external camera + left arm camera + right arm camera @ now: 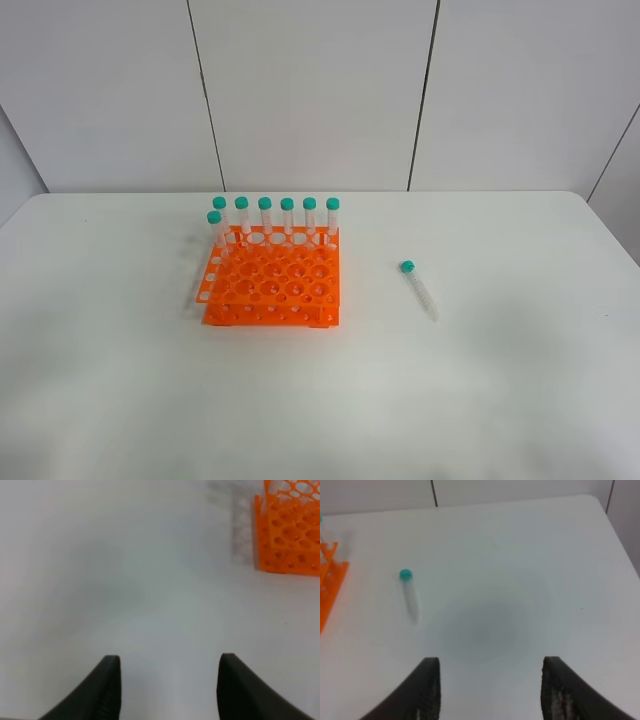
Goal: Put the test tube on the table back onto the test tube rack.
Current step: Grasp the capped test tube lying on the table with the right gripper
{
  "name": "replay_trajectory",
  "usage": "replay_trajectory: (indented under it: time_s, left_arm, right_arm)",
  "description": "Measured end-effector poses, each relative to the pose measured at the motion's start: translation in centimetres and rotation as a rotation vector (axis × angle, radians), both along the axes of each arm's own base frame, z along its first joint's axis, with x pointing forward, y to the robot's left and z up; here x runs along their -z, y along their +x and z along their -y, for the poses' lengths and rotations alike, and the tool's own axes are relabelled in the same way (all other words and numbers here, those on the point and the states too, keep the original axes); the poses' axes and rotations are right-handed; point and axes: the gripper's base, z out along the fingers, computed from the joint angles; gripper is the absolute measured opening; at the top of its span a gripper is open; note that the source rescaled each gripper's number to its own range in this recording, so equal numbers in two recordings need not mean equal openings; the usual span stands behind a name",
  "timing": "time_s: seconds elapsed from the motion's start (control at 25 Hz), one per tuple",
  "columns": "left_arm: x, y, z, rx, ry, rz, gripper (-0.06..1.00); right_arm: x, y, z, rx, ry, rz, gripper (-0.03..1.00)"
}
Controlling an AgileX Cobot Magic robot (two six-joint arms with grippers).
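The tube (pixel 420 290) lies flat on the table (pixel 500 400), well apart from the rack (pixel 270 280) on its right, cap toward the far edge and tip pointing nearer and slightly right. Bare tabletop surrounds it on every side. The rack stands left of centre, with standing tubes (pixel 287 215) along its far row and most of the nearer holes open. There is wide bare surface between the rack and the table's near and left edges.

The left gripper (pixel 169 685) is spread open, holding nothing, over plain table, with the rack's corner (pixel 290 540) off to one side ahead. The right gripper (pixel 490 690) is likewise spread and holds nothing. The tube (pixel 410 592) lies ahead of it, apart from both fingers (pixel 427 690), between it and the rack edge (pixel 330 580). The table's rounded far right corner shows beyond.
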Motion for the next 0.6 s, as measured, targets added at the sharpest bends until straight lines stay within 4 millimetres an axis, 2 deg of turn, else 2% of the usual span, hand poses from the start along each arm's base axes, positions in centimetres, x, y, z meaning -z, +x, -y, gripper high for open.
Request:
replay_trajectory:
  time_s: [0.12, 0.24, 0.44, 0.6]
  left_arm:
    - [0.0, 0.0, 0.0, 0.000, 0.000, 0.000, 0.81]
    - [0.0, 0.0, 0.0, 0.000, 0.000, 0.000, 0.81]
    - [0.0, 0.0, 0.0, 0.000, 0.000, 0.000, 0.81]
    - [0.0, 0.0, 0.0, 0.000, 0.000, 0.000, 0.81]
  right_arm:
    - [-1.0, 1.0, 0.1, -0.003, -0.003, -0.044, 1.00]
    - [-2.5, 2.9, 0.1, -0.018, -0.006, -0.086, 1.00]
    - [-5.3, 7.6, 0.3, -0.050, -0.016, -0.167, 1.00]
    - [-6.2, 12.4, 0.4, -0.107, -0.023, -0.278, 1.00]
